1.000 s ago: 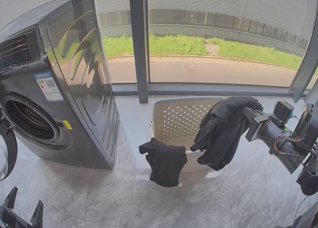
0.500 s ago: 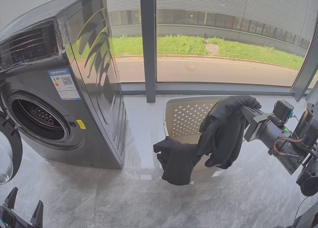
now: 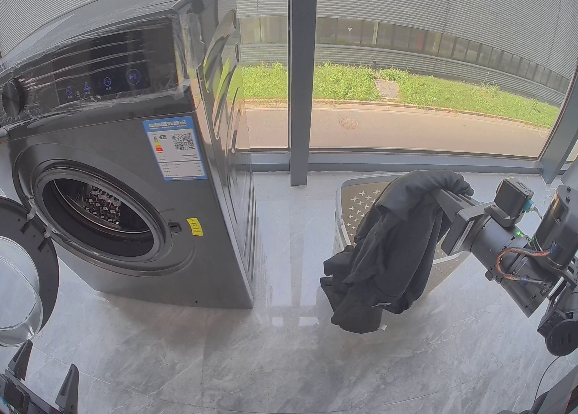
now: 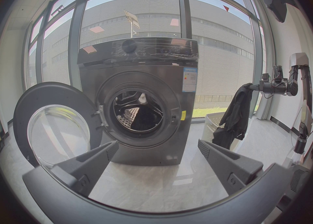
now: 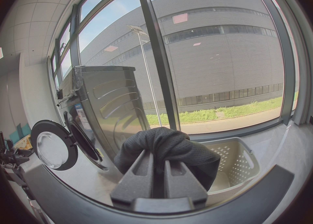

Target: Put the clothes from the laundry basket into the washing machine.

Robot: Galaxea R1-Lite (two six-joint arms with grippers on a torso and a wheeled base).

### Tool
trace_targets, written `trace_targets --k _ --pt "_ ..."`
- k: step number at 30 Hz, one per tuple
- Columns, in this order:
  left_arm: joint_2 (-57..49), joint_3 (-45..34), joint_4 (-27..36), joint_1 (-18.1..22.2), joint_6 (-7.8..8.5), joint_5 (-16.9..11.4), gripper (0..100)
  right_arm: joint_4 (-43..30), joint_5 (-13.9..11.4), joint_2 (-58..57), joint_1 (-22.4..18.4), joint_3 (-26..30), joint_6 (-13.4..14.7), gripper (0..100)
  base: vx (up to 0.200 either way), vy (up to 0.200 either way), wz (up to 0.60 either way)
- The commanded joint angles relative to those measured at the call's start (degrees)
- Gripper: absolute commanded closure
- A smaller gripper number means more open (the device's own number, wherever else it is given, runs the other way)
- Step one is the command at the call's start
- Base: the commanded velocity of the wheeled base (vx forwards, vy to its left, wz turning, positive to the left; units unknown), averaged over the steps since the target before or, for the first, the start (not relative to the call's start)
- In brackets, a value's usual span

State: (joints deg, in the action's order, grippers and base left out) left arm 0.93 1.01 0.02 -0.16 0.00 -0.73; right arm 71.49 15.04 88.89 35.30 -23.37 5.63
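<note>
L pincer point(image 3: 47, 366) is idling released, low before the washing machine point(image 3: 150, 132). R pincer point(image 5: 158, 162) is gripping the black garment point(image 3: 391, 247), dangling right of machine over laundry basket point(image 3: 355, 198) rim. Whole view is shifting machine-ward: camera's sliding left, so loading is prob. coming next.

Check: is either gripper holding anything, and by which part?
The right gripper is shut on a dark garment, pinching a bunched fold at its top; the rest hangs free. The left gripper is open, empty.
</note>
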Motion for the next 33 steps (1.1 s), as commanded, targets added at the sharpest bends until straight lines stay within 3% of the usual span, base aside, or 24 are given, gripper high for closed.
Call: trace_targets --k 1,20,23,33 --pt "-0.9 -0.8 0.0 0.0 -0.09 0.0 0 0.0 0.0 0.2 0.0 0.1 0.0 100 0.0 0.2 0.0" --pt "-0.9 -0.7 0.1 0.0 0.0 0.0 0 0.0 -0.1 0.3 0.8 0.2 0.0 100 0.0 0.2 0.0" --pt "-0.9 -0.7 0.1 0.0 0.0 0.0 0 0.0 -0.1 0.4 1.2 0.2 0.0 100 0.0 0.0 0.0" --pt "-0.9 -0.7 0.1 0.1 0.0 0.0 0 0.0 -0.1 0.8 1.3 0.3 0.0 100 -0.2 0.0 0.0"
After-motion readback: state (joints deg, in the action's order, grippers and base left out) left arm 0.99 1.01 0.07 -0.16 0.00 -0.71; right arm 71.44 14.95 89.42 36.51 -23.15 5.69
